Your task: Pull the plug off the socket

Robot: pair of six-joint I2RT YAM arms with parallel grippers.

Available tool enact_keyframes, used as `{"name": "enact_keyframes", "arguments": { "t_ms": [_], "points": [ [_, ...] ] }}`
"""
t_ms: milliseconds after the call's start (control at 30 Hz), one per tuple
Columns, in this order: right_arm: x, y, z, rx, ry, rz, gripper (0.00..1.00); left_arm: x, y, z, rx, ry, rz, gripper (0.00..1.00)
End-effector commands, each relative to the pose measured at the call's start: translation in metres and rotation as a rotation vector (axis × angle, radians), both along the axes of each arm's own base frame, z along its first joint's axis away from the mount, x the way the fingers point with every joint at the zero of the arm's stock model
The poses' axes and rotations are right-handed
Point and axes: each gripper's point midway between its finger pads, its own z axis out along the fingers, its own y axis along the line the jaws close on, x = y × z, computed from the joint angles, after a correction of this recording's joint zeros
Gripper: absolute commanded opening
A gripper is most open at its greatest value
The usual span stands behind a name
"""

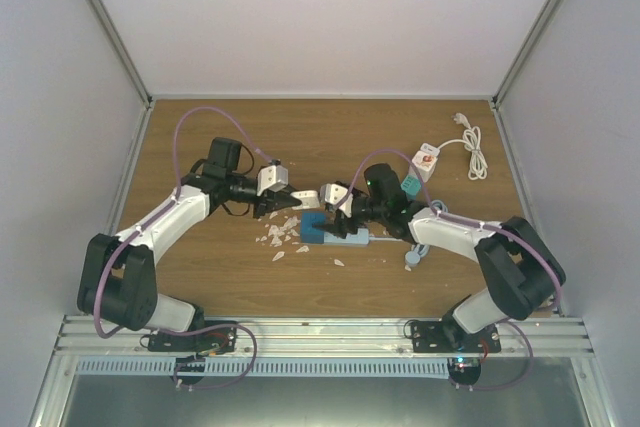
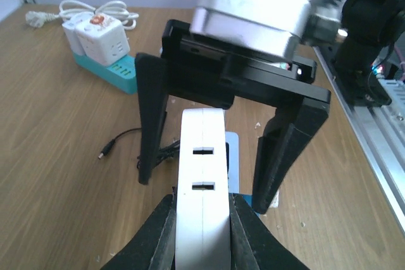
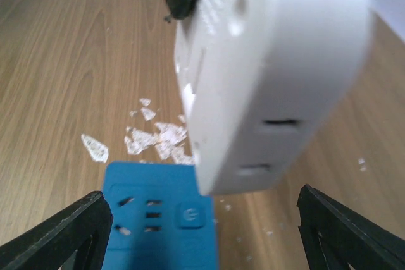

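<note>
The plug is a white block with two slots, and my left gripper is shut on its sides. It hangs well above the table, a little behind one end of the blue socket strip, which lies flat on the table with its holes showing. The plug's prongs are hidden. My right gripper is open, and its black fingers are lower than the plug and to its side, over the strip. From above, both grippers meet over the blue socket strip at mid-table.
White shards litter the wood left of the strip. A white cube power strip on a teal base, with a coiled white cable, stands at the back right. A thin black cable with a barrel jack lies nearby. Enclosure walls surround the table.
</note>
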Motion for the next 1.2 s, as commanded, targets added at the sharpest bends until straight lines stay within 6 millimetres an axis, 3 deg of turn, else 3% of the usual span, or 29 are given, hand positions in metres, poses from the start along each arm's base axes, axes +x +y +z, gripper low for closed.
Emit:
{"name": "enact_keyframes", "arguments": {
  "t_ms": [0,233,500,633,700,1167],
  "points": [
    [0.009,-0.004,0.037,0.054,-0.016,-0.012,0.81,-0.004,0.005,0.044,-0.084,-0.044,-0.032,0.0],
    [0.035,-0.026,0.068,0.094,-0.058,-0.105,0.83,-0.018,0.01,0.085,-0.181,-0.029,-0.071,0.0],
    [0.049,-0.02,0.111,0.144,-0.13,-0.113,0.84,-0.03,0.01,0.113,-0.282,0.074,-0.145,0.0],
    [0.042,-0.013,0.13,0.183,-0.121,-0.049,0.9,-0.033,0.012,0.12,-0.309,0.093,-0.164,0.0],
    [0.034,-0.009,0.136,0.205,-0.105,0.003,0.99,-0.034,0.012,0.121,-0.312,0.096,-0.16,0.0],
    [0.015,0.008,0.158,0.255,-0.048,0.1,1.0,-0.033,0.015,0.121,-0.333,0.132,-0.163,0.0]
  ]
}}
